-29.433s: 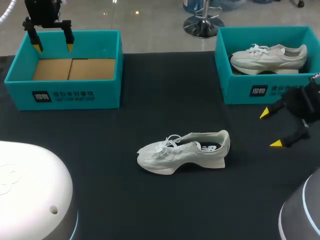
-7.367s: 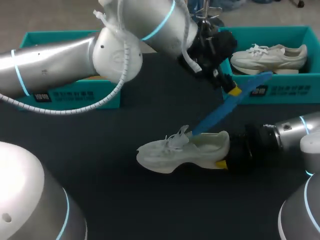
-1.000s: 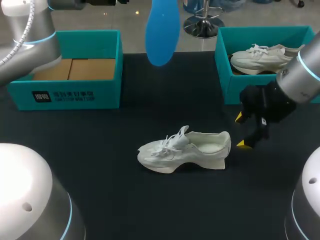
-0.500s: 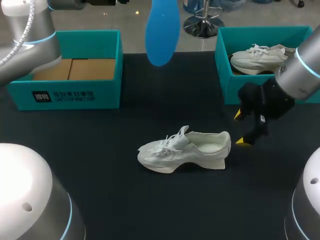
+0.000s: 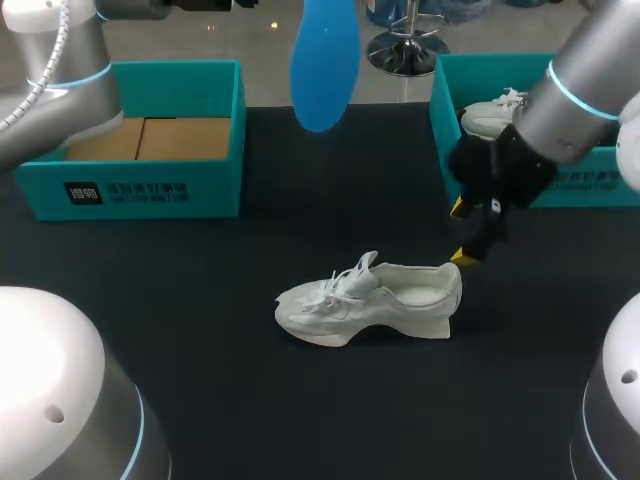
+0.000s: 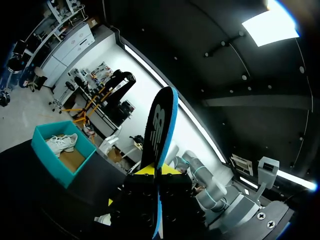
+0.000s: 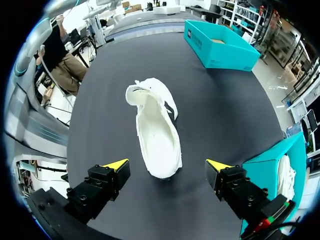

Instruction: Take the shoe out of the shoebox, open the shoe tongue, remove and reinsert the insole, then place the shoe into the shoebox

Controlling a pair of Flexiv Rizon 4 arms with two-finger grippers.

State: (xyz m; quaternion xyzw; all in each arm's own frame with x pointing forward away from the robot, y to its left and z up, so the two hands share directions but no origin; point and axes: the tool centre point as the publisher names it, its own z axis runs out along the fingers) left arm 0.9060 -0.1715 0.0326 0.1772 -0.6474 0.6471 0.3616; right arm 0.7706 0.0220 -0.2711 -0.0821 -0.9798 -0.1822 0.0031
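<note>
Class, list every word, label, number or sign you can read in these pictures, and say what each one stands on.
On the left shoebox, front wall: white print, too small and blurred to read.
On the right shoebox, front wall: white print, partly hidden, unreadable.
On the insole held in the left gripper: a pale emblem, no legible words.
On the shoe: no print shows.
</note>
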